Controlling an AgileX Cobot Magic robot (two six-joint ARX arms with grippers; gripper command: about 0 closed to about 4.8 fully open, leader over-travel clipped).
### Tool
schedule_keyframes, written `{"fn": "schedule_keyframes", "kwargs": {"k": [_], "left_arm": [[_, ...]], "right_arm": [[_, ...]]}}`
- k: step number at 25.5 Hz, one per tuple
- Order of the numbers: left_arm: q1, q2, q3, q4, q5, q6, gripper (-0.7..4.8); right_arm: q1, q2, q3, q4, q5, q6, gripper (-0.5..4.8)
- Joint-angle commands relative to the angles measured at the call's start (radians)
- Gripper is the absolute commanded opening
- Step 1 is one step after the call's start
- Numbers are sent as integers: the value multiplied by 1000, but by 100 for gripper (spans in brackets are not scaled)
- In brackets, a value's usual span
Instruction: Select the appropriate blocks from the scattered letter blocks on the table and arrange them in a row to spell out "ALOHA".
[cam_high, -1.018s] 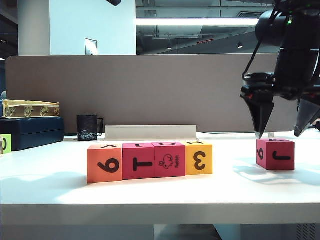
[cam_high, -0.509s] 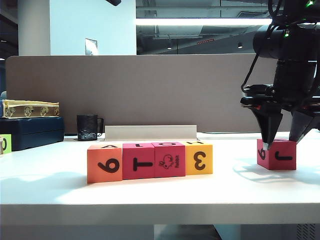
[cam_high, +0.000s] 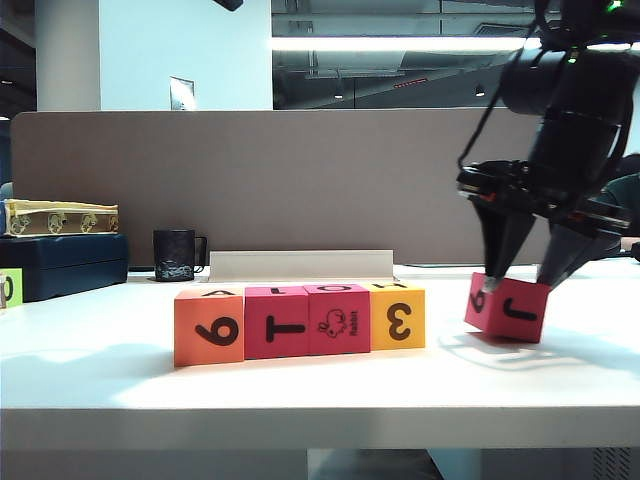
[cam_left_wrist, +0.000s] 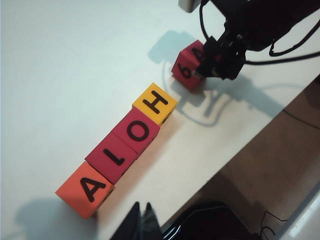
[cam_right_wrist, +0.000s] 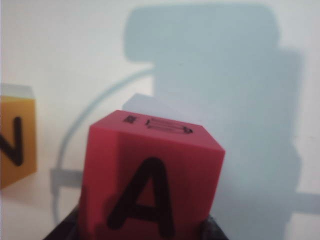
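Between the right gripper's (cam_high: 519, 275) fingers sits the pink-red J cube (cam_high: 508, 308), pinched at its sides and tilted, one lower edge off the table (cam_high: 300, 385); the right wrist view shows its top A, fingertips cut off. Beside that gripper, apart from it, stands the row: yellow cube (cam_high: 398, 316), rabbit cube (cam_high: 338, 318), T cube (cam_high: 277, 321), orange cube (cam_high: 209, 327). Farthest away, the left gripper (cam_left_wrist: 141, 220), pressed together, barely shows at its own view's edge.
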Motion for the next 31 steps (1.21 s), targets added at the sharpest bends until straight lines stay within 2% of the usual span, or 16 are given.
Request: {"fn": "schedule_keyframes", "kwargs": {"k": [1, 6, 10, 12, 19, 24, 27, 28, 31], "left_arm": [[-1, -5, 2, 9, 1, 1, -6], [-1, -5, 2, 9, 1, 1, -6], [-1, -5, 2, 9, 0, 1, -6], [-1, -5, 2, 9, -5, 1, -6], [-1, -5, 2, 7, -38, 0, -6], [-1, -5, 2, 6, -39, 0, -6], [-1, -5, 2, 0, -39, 0, -6], [-1, -5, 2, -1, -39, 0, -6], [-1, -5, 2, 0, -39, 1, -6]], "right_arm": [[27, -2, 4, -4, -26, 2, 247], [44, -2, 4, -4, -32, 1, 263], [44, -2, 4, -5, -37, 2, 377], [44, -3, 5, -4, -48, 2, 401], [44, -6, 20, -1, -84, 1, 401], [44, -6, 136, -51, -95, 1, 401], [44, -6, 218, -95, -7, 1, 396], [44, -6, 225, -101, 32, 0, 315], [39, -6, 225, -109, 47, -10, 122]]}}
